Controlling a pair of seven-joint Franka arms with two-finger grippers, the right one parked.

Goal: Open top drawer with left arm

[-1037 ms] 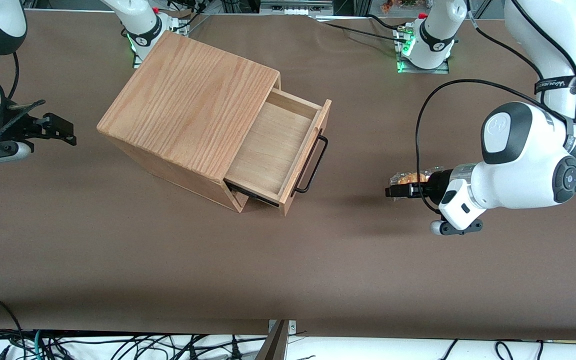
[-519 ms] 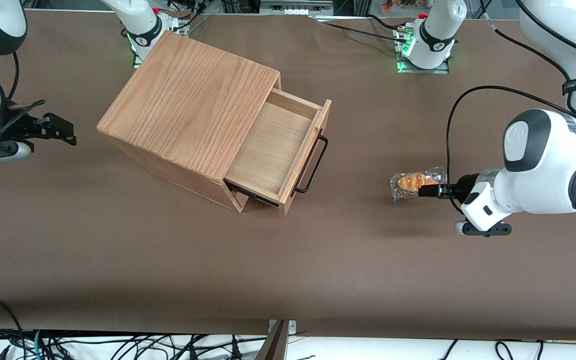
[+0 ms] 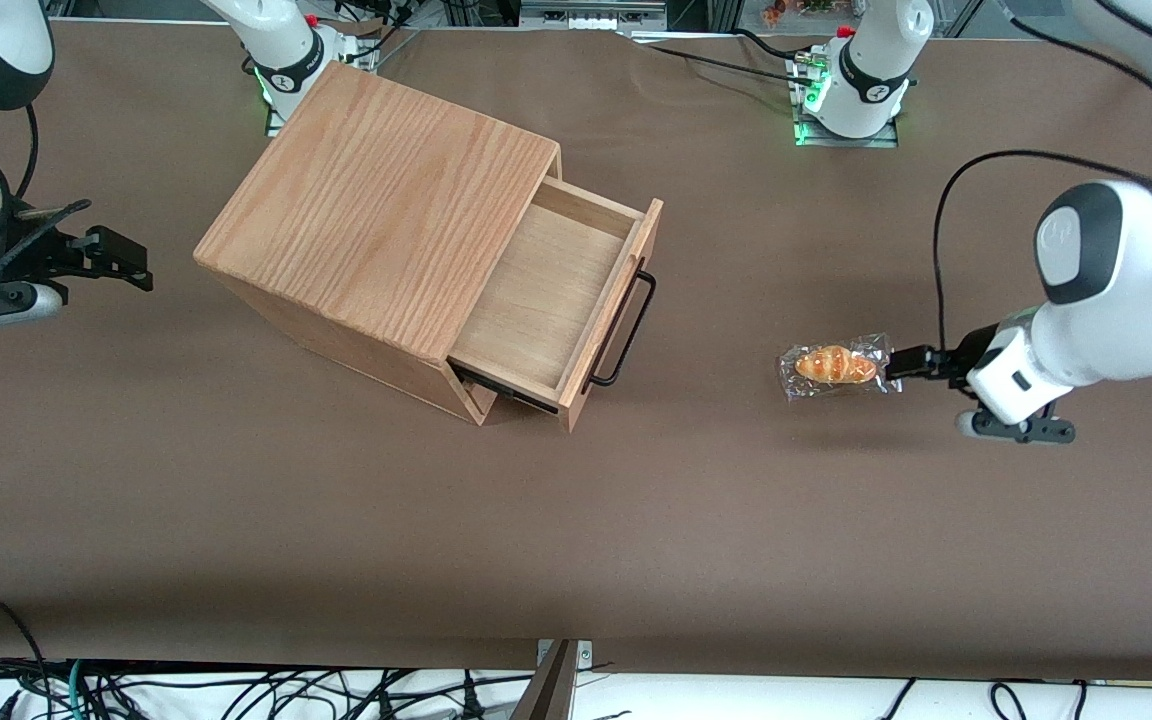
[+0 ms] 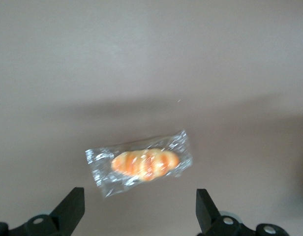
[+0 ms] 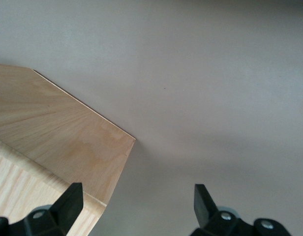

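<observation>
The top drawer (image 3: pixel 546 290) stands pulled well out of the big oak box (image 3: pixel 376 200), showing its pale wood inside, with nothing in it. Its thin black bar handle (image 3: pixel 624 330) faces the working arm's end of the table. My left gripper (image 3: pixel 898 363) (image 4: pixel 139 212) hovers high over the table, well away from the handle toward the working arm's end. It is open, with nothing between its black fingers (image 4: pixel 73 209). The left arm (image 3: pixel 1116 290) reaches in from that end.
A small orange bread roll in a clear wrapper (image 3: pixel 833 365) (image 4: pixel 144 164) lies on the brown table between the drawer handle and my gripper, just ahead of the fingertips. Two arm bases (image 3: pixel 851 90) stand along the table edge farthest from the front camera.
The left arm has drawn back from the drawer toward its own end of the table, uncovering the wrapped roll. Drawer and box have not moved.
</observation>
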